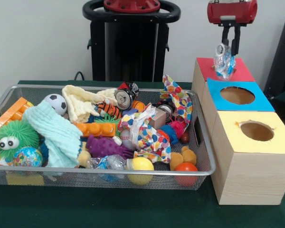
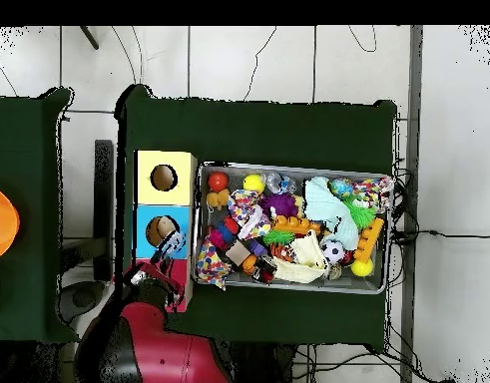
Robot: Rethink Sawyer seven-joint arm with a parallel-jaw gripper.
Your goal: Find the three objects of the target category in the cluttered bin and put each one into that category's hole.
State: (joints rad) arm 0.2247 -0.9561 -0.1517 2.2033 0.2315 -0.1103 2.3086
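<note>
Gripper (image 1: 231,51) fingers closed narrowly on the upper end of a crumpled clear plastic bottle (image 1: 224,61), which hangs with its long axis near vertical, lower end pointing down. The bottle sits directly above the blue-topped box (image 1: 241,72), apparently at its hole; the wire bin (image 1: 109,169) lies alongside.
</note>
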